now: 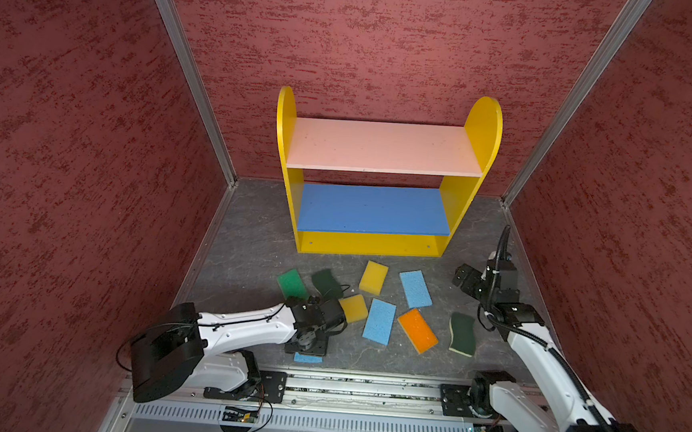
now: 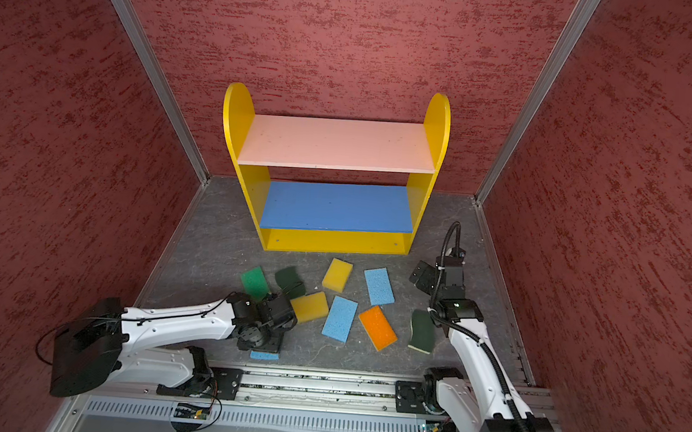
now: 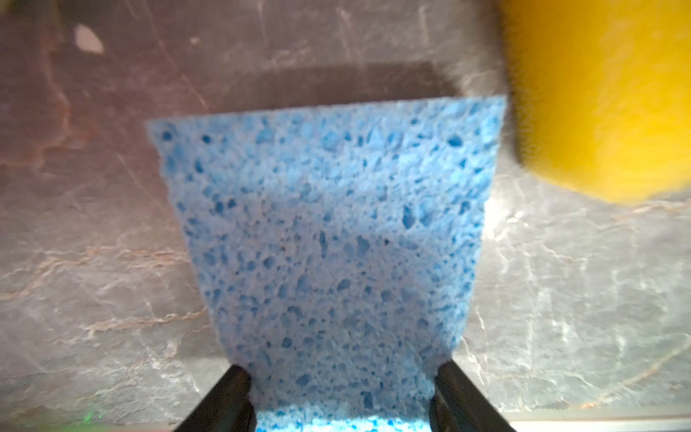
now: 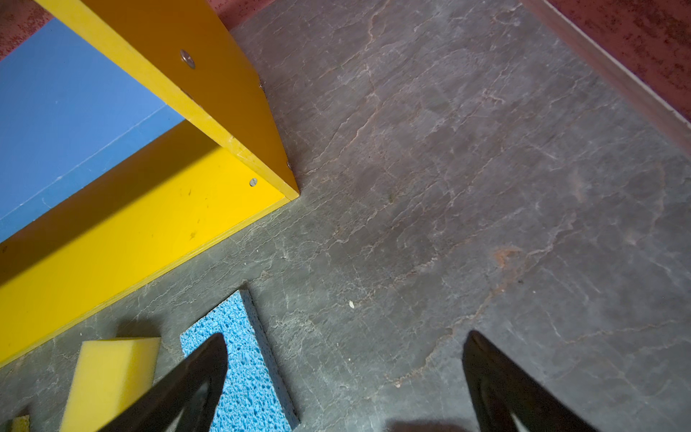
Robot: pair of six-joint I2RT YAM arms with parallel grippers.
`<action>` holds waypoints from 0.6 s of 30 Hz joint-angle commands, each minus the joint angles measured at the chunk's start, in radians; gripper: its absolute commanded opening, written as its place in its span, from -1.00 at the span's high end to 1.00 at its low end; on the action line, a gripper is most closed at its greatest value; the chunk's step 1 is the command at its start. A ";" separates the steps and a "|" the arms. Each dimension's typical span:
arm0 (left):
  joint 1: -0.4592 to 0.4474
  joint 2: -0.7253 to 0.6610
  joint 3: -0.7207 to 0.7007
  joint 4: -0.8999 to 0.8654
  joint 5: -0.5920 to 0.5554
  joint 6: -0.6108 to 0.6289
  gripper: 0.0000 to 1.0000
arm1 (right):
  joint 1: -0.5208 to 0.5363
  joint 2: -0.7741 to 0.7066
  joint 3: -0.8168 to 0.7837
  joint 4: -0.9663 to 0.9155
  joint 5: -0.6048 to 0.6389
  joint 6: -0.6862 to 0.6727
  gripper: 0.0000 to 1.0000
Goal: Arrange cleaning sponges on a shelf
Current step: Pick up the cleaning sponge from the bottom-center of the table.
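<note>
My left gripper [image 3: 342, 374] is closing on a light blue porous sponge [image 3: 329, 232], its black fingers [image 3: 232, 392] at the sponge's two long sides. In a top view only a strip of this sponge [image 1: 308, 358] shows under the gripper [image 1: 306, 345], near the front rail. The other cleaning sponges lie loose before the shelf [image 1: 371, 244]: bright green [image 1: 292, 283], dark green [image 1: 326, 283], yellow [image 1: 373, 277], yellow [image 1: 353, 308], blue [image 1: 415, 289], blue [image 1: 379, 321], orange-topped [image 1: 417, 330], dark green [image 1: 462, 333]. My right gripper [image 4: 346, 340] is open over bare floor, right of the shelf's front corner.
The shelf's pink board [image 1: 382, 146] and blue board [image 1: 372, 209] hold nothing. Red walls close in on three sides. A yellow sponge [image 3: 598, 93] lies close beside the one my left gripper is closing on. The rail [image 1: 365, 387] runs along the front.
</note>
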 commanded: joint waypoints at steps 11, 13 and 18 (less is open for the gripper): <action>0.017 -0.097 0.175 -0.196 -0.057 0.072 -0.29 | 0.004 -0.002 0.012 0.010 -0.020 -0.004 -0.98; 0.016 -0.117 0.217 -0.236 -0.073 0.081 -0.29 | 0.004 -0.004 0.015 0.007 -0.020 -0.004 -0.97; 0.030 -0.142 0.381 -0.361 -0.119 0.143 -0.31 | 0.004 -0.007 0.029 0.008 -0.025 -0.004 -0.97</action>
